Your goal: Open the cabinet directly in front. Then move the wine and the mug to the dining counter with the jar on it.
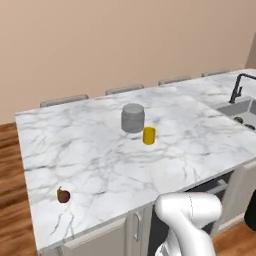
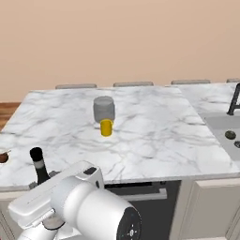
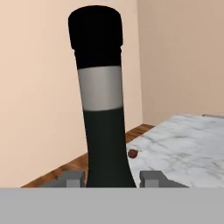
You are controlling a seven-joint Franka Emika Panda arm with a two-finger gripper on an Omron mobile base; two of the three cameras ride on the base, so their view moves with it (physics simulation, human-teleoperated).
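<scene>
My gripper [image 3: 111, 179] is shut on the wine [image 3: 101, 109], a dark bottle with a pale band on its neck, held upright between the two fingertips [image 3: 72, 178]. The bottle's neck [image 2: 38, 165] rises beside my arm, in front of the near left edge of the dining counter [image 2: 154, 136]. On that marble top the grey jar [image 1: 132, 118] stands near the middle, and the yellow mug [image 1: 149, 135] stands just in front of it, close to it. The cabinet is out of view.
A small brown fruit [image 1: 63, 195] lies near the counter's front left corner. A sink with a black faucet [image 1: 239, 89] is set in the right end. Chair backs [image 1: 64, 100] line the far edge, and wooden floor [image 1: 10, 190] lies to the left.
</scene>
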